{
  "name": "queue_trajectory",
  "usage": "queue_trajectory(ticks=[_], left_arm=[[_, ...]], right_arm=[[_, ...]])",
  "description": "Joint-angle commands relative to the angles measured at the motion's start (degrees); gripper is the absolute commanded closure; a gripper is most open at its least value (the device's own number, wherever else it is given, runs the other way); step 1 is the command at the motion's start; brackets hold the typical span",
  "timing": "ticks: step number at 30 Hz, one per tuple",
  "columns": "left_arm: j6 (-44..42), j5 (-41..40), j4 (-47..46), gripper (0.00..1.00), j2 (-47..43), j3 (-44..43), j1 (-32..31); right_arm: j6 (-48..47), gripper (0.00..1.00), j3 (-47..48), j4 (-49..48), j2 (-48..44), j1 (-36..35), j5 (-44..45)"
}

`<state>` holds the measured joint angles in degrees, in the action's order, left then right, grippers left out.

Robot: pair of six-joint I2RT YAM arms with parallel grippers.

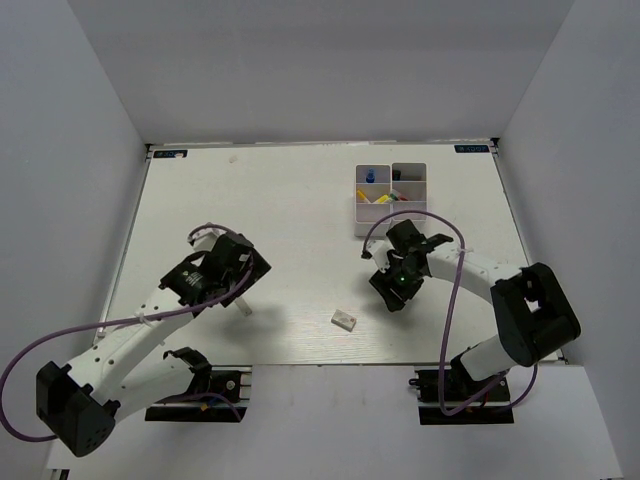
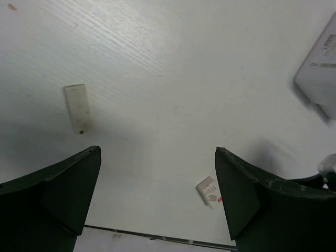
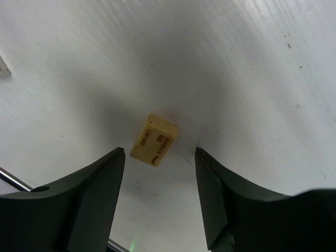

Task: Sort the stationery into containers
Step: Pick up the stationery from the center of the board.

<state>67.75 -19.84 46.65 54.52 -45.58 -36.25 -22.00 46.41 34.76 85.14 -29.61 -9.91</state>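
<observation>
Eraser [image 3: 155, 140], tan, lying untouched at mouth of partly open right claw [image 3: 160, 152] — left claw [image 2: 157, 150] spread wider, empty.

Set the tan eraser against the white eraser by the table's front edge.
The tan eraser sits framed by the open right gripper; the white eraser lies in the open. The tan eraser bears dark lettering; the white eraser, a grey mark. Both are small blocks on the table, outside the bins.
</observation>
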Motion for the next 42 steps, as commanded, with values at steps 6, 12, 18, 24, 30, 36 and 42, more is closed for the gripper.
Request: queue_trajectory(ticks=[6, 12, 18, 24, 30, 36, 42], left_arm=[[8.1, -4.0, 14.7, 0.06, 1.0, -0.9, -0.3], [8.7, -2.1, 12.7, 0.07, 2.1, 3.7, -0.3], [9.2, -2.0, 12.7, 0.07, 4.3, 5.5, -0.8], [9.2, -2.7, 11.5, 0.07, 6.6, 7.4, -0.8], [9.2, -2.7, 11.0, 0.06, 10.5, 6.8, -0.8], [9.2, -2.7, 7.8, 0.06, 10.5, 7.9, -0.3], [8.7, -2.7, 6.4, 0.06, 11.7, 8.4, 0.2]], right_arm=[[4.1, 0.5, -1.1, -4.4, 2.2, -2.9, 4.6], [4.3, 0.74, -0.5, -4.5, 3.6, -3.2, 3.9], [1.7, 1.0, 3.1, -3.7, 1.0, -2.3, 0.4], [-4.8, 1.0, 15.5, -4.1, -0.9, 0.1, 0.9], [-5.2, 1.0, 28.1, -4.4, 4.9, 1.9, 2.8], [-4.1, 1.0, 37.2, -4.0, 13.7, 3.8, 5.1], [-2.7, 1.0, 42.5, -3.3, 18.0, 5.0, 4.3]])
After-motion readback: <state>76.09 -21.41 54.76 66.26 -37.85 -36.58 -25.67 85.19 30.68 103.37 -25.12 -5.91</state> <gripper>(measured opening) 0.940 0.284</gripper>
